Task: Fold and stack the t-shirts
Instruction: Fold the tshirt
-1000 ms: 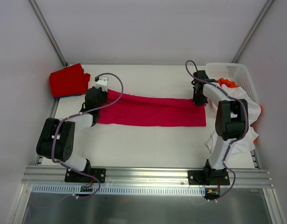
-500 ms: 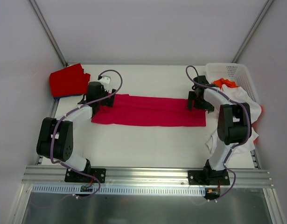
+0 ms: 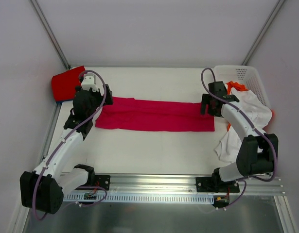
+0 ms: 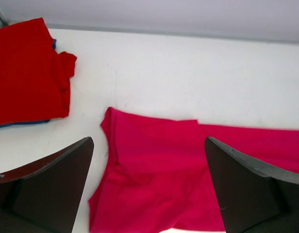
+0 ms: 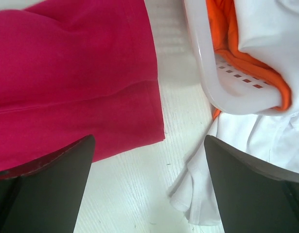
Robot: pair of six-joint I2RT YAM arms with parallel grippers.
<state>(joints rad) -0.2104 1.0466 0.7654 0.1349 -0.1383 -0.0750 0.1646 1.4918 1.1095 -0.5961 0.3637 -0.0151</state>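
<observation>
A crimson-pink t-shirt (image 3: 156,115) lies folded into a long strip across the table. My left gripper (image 3: 99,100) hovers open over its left end (image 4: 154,170), holding nothing. At the strip's right end (image 5: 71,73), my right gripper (image 3: 210,105) is open as well, above the bare table beside the hem. A folded red t-shirt (image 3: 66,85) sits at the back left, with a blue edge (image 4: 23,124) showing under it. An orange t-shirt (image 3: 235,86) and a white t-shirt (image 3: 247,119) spill out of the basket.
The white lattice basket (image 3: 249,75) stands at the back right; its rim (image 5: 207,73) is close to my right gripper. White cloth (image 5: 246,141) hangs down to the table by the right arm. Grey walls enclose the back and sides.
Both grippers went from shut to open and let go of the crimson-pink t-shirt's ends. The left arm drew back to the left, the right shifted slightly right. The strip now lies flat.
</observation>
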